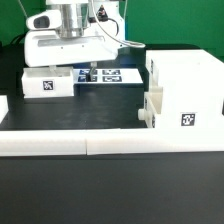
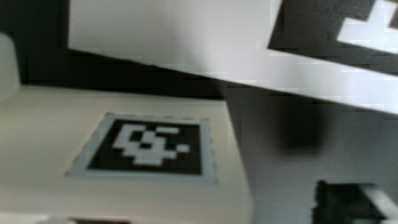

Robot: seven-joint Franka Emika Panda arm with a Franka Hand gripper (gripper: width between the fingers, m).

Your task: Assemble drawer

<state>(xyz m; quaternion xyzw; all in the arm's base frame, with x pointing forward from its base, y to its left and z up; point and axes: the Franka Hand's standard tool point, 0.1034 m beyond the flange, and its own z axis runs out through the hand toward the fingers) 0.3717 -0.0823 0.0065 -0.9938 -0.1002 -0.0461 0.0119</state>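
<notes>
The tall boxy drawer housing stands at the exterior view's right, with a tag on its front. One small tray sits at the housing's left side, seemingly slotted in. A second small tray lies at the left with a tag facing front. It fills the wrist view's lower left as a white face with a tag. My gripper hangs low astride this tray's right wall, over the table's back. In the wrist view my gripper looks open, with one dark fingertip off the tray's edge. It holds nothing.
The marker board lies flat behind the gripper and also shows in the wrist view. The long low white border wall runs along the front. A white piece sits at the far left edge. The robot's white base stands behind.
</notes>
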